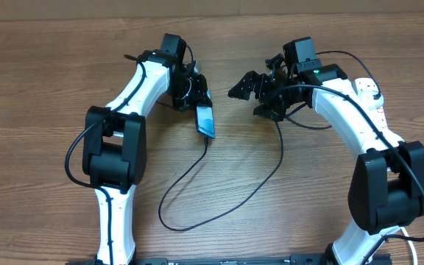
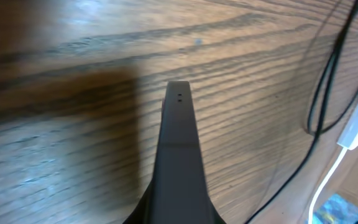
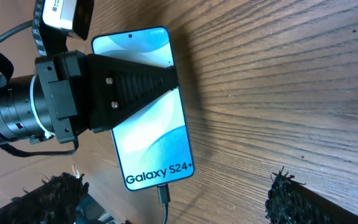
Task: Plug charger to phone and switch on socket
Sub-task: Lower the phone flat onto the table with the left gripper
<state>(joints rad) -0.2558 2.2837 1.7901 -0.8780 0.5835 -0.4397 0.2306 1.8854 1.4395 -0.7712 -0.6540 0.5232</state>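
The phone [image 1: 206, 121] is held up off the wooden table, its cyan screen [image 3: 154, 124] showing with "Galaxy S24+" at the near end. The charger's connector [image 3: 162, 194] sits in the phone's bottom port. Its thin black cable [image 1: 175, 217] loops toward the table front and back up to the right. My left gripper [image 1: 195, 94] is shut, and its fingers [image 3: 129, 87] grip the phone, one across the upper screen and one behind. My right gripper [image 3: 173, 202] hangs open just right of the phone, holding nothing. The socket [image 1: 369, 88] shows as a white strip mostly hidden behind my right arm.
In the left wrist view the held phone's edge shows over bare wood, with the black cable [image 2: 322, 93] and a white cord [image 2: 347, 140] at the right edge. Both arms' bases stand at the table's front.
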